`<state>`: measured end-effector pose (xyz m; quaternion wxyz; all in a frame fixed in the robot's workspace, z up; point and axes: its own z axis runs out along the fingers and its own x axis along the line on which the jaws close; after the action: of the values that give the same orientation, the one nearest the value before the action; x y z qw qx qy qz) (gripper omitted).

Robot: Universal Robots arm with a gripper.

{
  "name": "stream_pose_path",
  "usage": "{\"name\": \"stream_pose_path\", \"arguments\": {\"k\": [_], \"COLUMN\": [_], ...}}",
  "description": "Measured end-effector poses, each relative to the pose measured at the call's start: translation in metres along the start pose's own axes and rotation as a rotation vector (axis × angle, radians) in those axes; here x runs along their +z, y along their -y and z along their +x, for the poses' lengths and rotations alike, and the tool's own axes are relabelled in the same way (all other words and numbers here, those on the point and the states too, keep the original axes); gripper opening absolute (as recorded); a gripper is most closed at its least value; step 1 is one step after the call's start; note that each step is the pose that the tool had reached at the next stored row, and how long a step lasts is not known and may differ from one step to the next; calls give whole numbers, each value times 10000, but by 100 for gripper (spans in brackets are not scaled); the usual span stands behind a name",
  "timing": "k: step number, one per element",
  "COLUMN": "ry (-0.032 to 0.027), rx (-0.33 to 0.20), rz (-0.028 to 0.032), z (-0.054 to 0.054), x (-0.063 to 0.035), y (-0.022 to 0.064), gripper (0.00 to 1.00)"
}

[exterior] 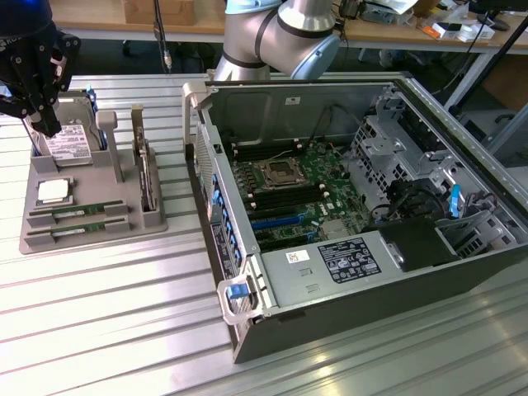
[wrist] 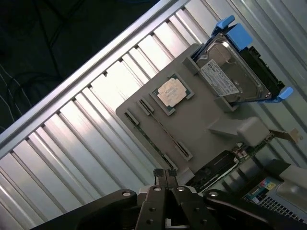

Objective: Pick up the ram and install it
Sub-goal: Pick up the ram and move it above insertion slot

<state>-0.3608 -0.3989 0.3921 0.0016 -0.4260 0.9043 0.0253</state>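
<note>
Two green ram sticks lie in slots at the near end of the grey holder tray [exterior: 124, 216], one ram [exterior: 79, 211] behind the other ram [exterior: 78, 228]. In the wrist view they run edge-on across the tray, such as the ram [wrist: 165, 127] beside the silver processor chip [wrist: 171, 92]. My black gripper [exterior: 48, 124] hangs high over the tray's near end, roughly above the sticks. Its fingers [wrist: 165, 175] are pressed together, shut on nothing. The open computer case [exterior: 462, 264] holds the motherboard [exterior: 289, 177] with long dark memory slots [exterior: 290, 201].
The tray also carries the hard drive [wrist: 235, 79] in a blue bracket and an upright card [exterior: 147, 177]. Everything rests on a ribbed metal table [exterior: 107, 313]. The case wall [exterior: 216, 214] with blue clips stands between tray and motherboard. The arm's elbow [exterior: 280, 37] is behind the case.
</note>
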Motion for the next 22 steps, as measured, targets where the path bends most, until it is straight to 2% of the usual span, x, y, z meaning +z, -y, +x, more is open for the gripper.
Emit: {"name": "stream_pose_path", "arguments": {"k": [13,22], "ry": [-39,-51], "rx": [-874,-1149], "rz": [-21,-28], "z": [0,0], "x": [0,0], "y": [0,0], "gripper": [11,11]}}
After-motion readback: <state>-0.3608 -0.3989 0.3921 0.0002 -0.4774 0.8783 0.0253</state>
